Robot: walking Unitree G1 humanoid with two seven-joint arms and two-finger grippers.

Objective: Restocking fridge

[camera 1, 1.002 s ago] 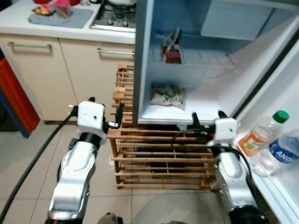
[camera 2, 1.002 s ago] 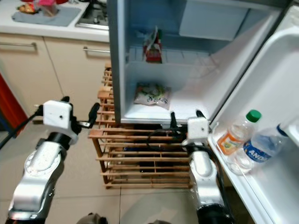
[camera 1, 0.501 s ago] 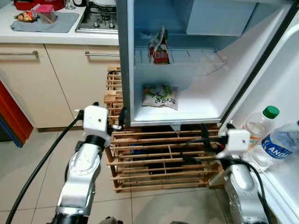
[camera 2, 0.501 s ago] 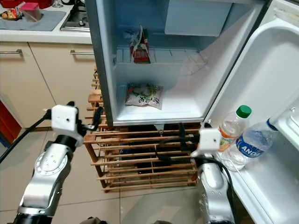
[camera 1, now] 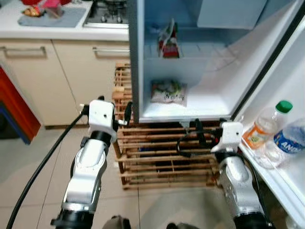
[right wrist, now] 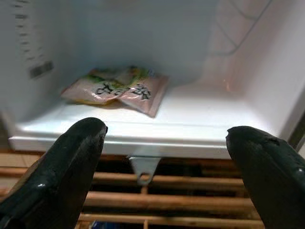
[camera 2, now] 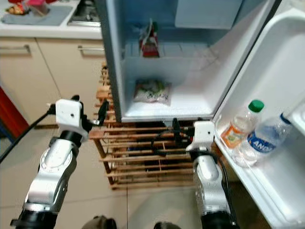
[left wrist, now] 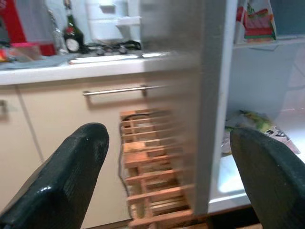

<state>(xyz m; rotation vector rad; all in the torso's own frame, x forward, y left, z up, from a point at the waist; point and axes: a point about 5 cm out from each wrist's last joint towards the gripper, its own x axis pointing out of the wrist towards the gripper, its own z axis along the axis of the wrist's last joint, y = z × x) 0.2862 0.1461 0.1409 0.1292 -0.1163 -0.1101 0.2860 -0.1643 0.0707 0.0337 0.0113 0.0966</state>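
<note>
The fridge [camera 1: 217, 102] stands open in front of me. A green-and-white food packet [camera 1: 168, 91] lies on its bottom shelf, and a red-and-white bag [camera 1: 167, 42] stands on the shelf above. The open door [camera 2: 281, 95] on the right holds a green-capped bottle with an orange label [camera 1: 265, 129] and a blue-labelled bottle [camera 1: 288, 142]. My left gripper [left wrist: 167, 176] is open and empty, level with the fridge's left wall. My right gripper [right wrist: 164, 162] is open and empty just below the fridge's front lip, facing the packet [right wrist: 116, 88].
A wooden slatted rack [camera 1: 162, 152] stands under the fridge. To the left are beige cabinets [camera 1: 38, 76] under a counter with a hob [camera 1: 107, 14] and a grey cloth [camera 1: 52, 16]. A red object [camera 1: 14, 105] is at the far left. A black cable [camera 1: 43, 162] trails from my left arm.
The whole view has shifted as the camera moved. Both grippers stay open and empty, and the right one now sits closer under the fridge's front lip.
</note>
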